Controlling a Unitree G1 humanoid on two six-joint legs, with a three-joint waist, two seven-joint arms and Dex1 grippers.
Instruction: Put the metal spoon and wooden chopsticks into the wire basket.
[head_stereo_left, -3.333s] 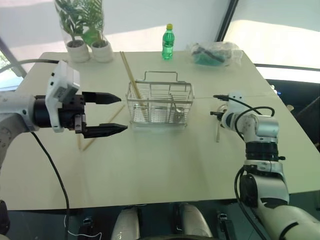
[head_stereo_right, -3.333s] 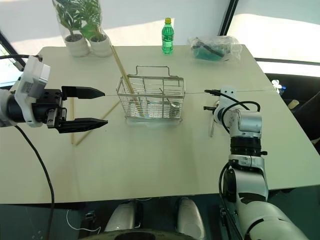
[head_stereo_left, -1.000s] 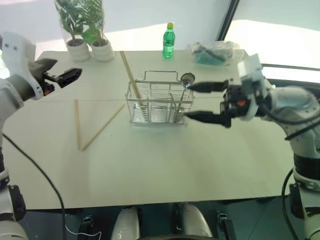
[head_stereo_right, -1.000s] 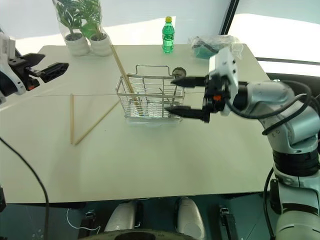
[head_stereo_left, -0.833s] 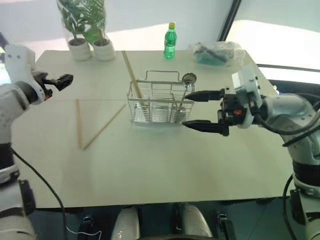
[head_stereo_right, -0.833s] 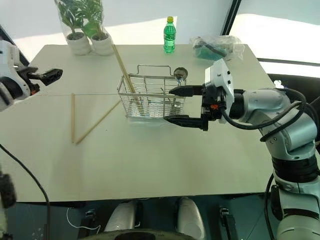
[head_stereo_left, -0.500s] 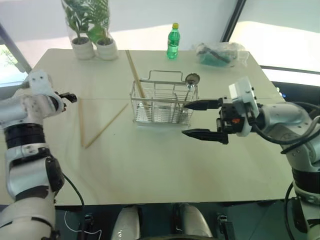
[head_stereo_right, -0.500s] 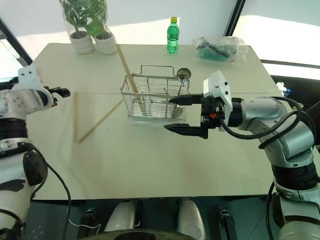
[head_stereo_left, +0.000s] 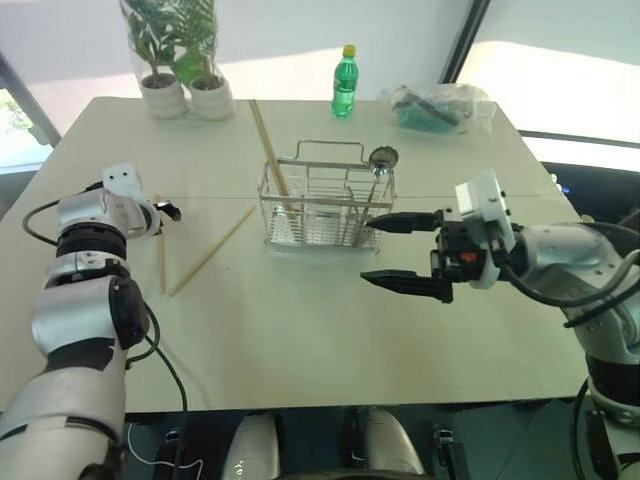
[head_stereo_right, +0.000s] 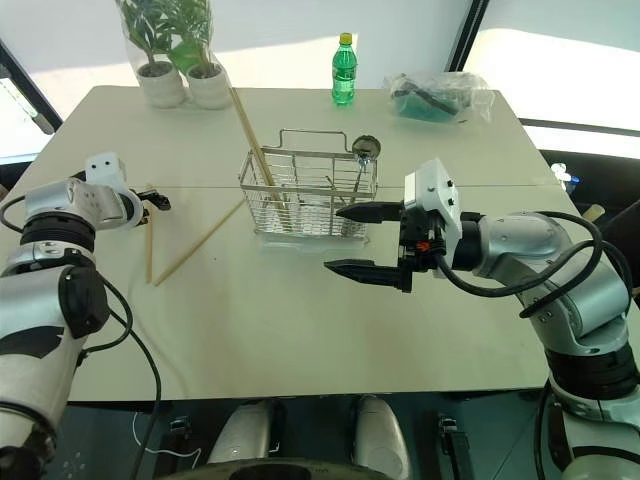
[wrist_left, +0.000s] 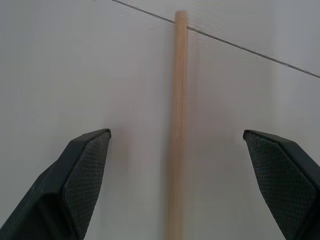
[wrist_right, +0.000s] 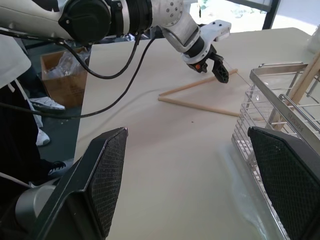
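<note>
The wire basket (head_stereo_left: 322, 205) stands mid-table. The metal spoon (head_stereo_left: 381, 158) rests upright in its right end, bowl up. Two of the wooden chopsticks (head_stereo_left: 268, 150) lean out of the basket's left end. Two more lie on the table to the left, one straight (head_stereo_left: 160, 255) and one slanted (head_stereo_left: 210, 250). My left gripper (head_stereo_left: 170, 211) is low over the far end of the straight chopstick (wrist_left: 176, 100), fingers open on either side of it. My right gripper (head_stereo_left: 368, 250) hovers open and empty just right of and in front of the basket (wrist_right: 280, 115).
A green bottle (head_stereo_left: 344, 80), two potted plants (head_stereo_left: 180, 85) and a plastic bag (head_stereo_left: 440, 108) stand along the far edge. In the right wrist view a cardboard box (wrist_right: 65, 75) sits on the floor beyond the table's left side, next to a person's legs (wrist_right: 15, 125).
My left arm has swung down from a raised pose to the far end of the straight chopstick. My right gripper has risen and opened.
</note>
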